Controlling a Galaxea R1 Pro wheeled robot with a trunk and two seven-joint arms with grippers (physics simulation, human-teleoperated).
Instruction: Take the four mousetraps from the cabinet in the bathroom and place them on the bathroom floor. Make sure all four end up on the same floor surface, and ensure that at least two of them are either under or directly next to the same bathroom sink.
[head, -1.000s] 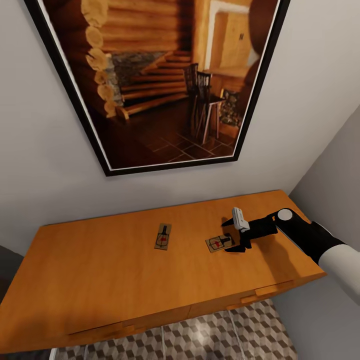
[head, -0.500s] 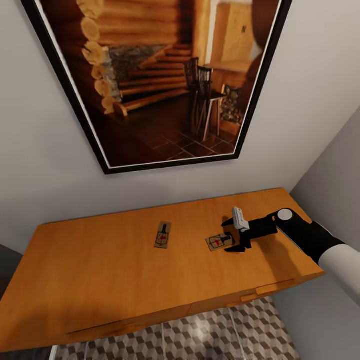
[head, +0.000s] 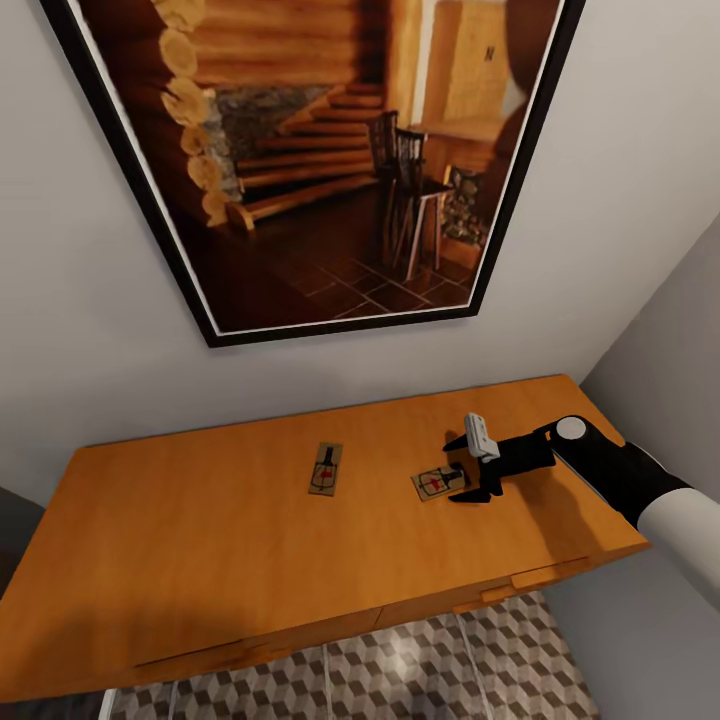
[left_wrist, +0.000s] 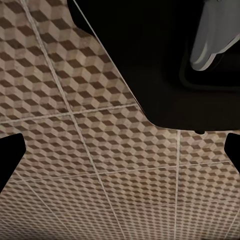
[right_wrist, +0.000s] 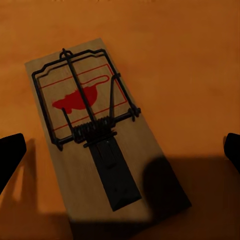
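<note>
Two mousetraps lie flat on the orange-brown cabinet (head: 200, 540) top. One mousetrap (head: 325, 470) sits near the middle. The other mousetrap (head: 438, 483) lies to the right, right at my right gripper (head: 468, 480), whose black fingers hang just over its right end. Seen from the right wrist, this mousetrap (right_wrist: 95, 135) is a wooden board with dark wire and a red print, and it lies between my spread fingertips (right_wrist: 10, 155), so the gripper is open. My left gripper (left_wrist: 120, 150) points down at the cube-patterned bathroom floor (left_wrist: 75, 165), open and holding nothing.
A large black-framed picture (head: 330, 160) hangs on the white wall behind the cabinet. A grey wall (head: 660, 340) closes the right side. Patterned floor tiles (head: 420, 670) show below the cabinet's front edge. A dark part of the robot (left_wrist: 165, 55) hangs over the floor in the left wrist view.
The head view has shifted slightly. The right gripper stays over the right mousetrap with no clear motion, and both mousetraps lie as before.
</note>
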